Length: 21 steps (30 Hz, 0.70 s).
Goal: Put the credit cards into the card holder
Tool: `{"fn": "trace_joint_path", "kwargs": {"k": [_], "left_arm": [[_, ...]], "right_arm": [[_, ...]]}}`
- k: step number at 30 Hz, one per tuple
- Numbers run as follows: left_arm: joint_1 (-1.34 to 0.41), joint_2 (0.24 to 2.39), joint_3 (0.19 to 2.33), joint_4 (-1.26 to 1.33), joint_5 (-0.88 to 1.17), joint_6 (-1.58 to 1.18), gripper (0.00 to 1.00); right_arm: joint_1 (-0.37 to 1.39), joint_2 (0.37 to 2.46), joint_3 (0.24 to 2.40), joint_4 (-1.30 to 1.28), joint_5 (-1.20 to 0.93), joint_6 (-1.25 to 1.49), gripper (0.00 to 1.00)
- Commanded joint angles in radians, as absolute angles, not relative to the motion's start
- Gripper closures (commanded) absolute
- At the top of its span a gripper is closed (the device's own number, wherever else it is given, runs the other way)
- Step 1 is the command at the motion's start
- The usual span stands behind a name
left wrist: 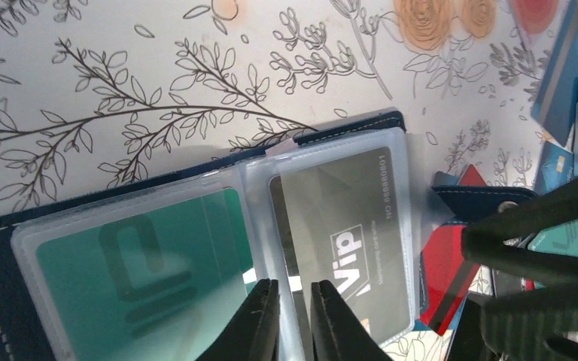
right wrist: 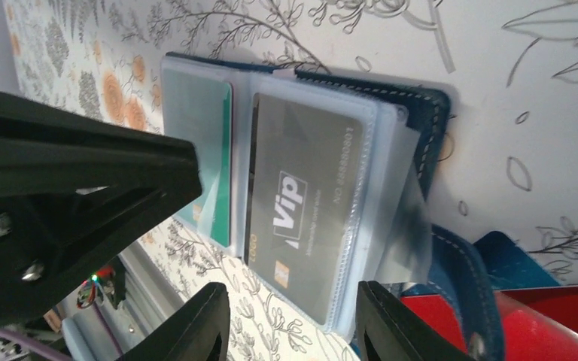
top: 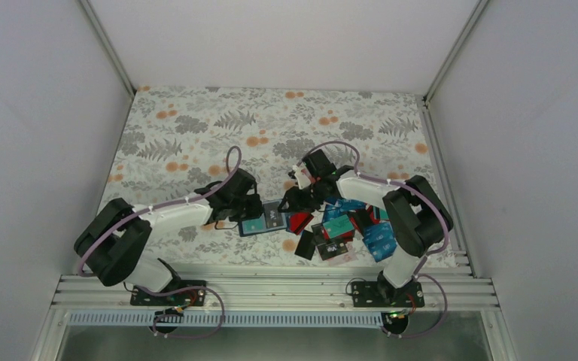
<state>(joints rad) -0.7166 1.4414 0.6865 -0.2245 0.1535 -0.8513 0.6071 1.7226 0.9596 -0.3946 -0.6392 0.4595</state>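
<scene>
The navy card holder (top: 265, 220) lies open on the floral cloth, with its clear sleeves facing up. One sleeve holds a teal card (left wrist: 143, 263), and another holds a grey "Vip" card (left wrist: 342, 226). My left gripper (left wrist: 295, 320) is closing on the clear sleeve seam between those two cards. My right gripper (right wrist: 293, 323) stands open, its fingers either side of the grey card's (right wrist: 301, 195) sleeve end, holding nothing. The loose credit cards (top: 346, 229), red, teal, blue and black, are piled to the right of the holder.
The holder's clasp tab (left wrist: 482, 201) lies over a red card (left wrist: 444, 271). The two grippers are close together over the holder, and the left one's black body (right wrist: 68, 195) fills the left of the right wrist view. A metal rail (top: 271, 289) runs along the near edge.
</scene>
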Motion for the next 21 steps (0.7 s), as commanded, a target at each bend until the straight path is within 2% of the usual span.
{"fn": "trace_joint_path", "kwargs": {"k": [1, 21], "left_arm": [[-0.721, 1.487, 0.715, -0.216, 0.173, -0.808, 0.90], [-0.732, 1.600, 0.723, -0.145, 0.230, -0.790, 0.93]], "right_arm": [[0.604, 1.729, 0.940, -0.359, -0.712, 0.457, 0.56], [0.607, 1.817, 0.942, -0.340, -0.687, 0.472, 0.55]]}}
